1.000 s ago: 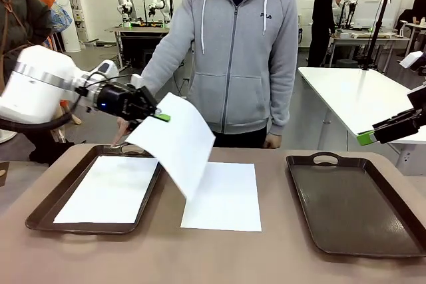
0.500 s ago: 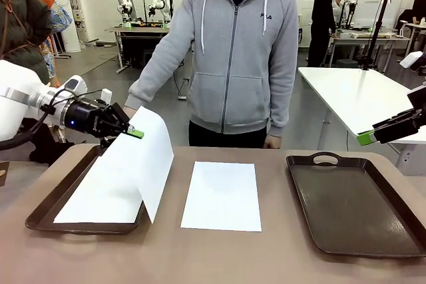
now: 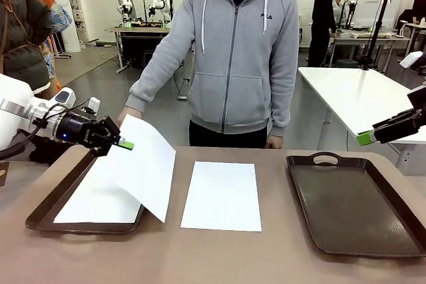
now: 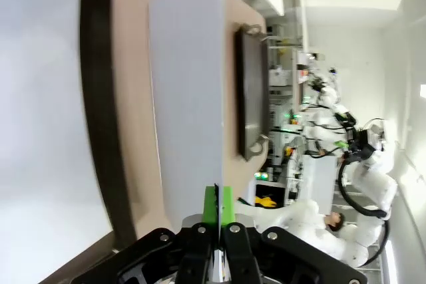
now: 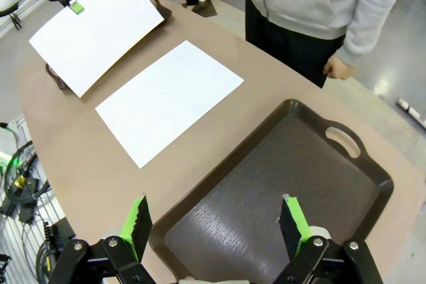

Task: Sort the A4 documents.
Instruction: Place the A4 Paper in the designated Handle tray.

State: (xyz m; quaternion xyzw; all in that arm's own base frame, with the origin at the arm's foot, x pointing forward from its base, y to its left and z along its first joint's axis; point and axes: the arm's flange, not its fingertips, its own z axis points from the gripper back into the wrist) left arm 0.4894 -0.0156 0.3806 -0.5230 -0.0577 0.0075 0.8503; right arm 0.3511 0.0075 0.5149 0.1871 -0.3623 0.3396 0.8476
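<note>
We see the left gripper (image 3: pixel 125 143) clamped on an edge of an A4 sheet (image 3: pixel 148 167), tilted above the left tray (image 3: pixel 45 208), where a second sheet (image 3: pixel 93 197) lies. A third sheet (image 3: pixel 223 194) rests on the table (image 3: pixel 200 257) between the trays. The right gripper (image 5: pixel 216 221) faces the right tray (image 3: pixel 346 204), jaws wide apart.

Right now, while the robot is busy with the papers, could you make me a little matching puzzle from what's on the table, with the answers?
Things:
1. left gripper
2. right gripper
3. middle sheet
4. left tray

States:
A. flat on the bare table
B. open
C. shut on a tilted sheet
D. holds a flat sheet

Pairs: 1-C, 2-B, 3-A, 4-D
</note>
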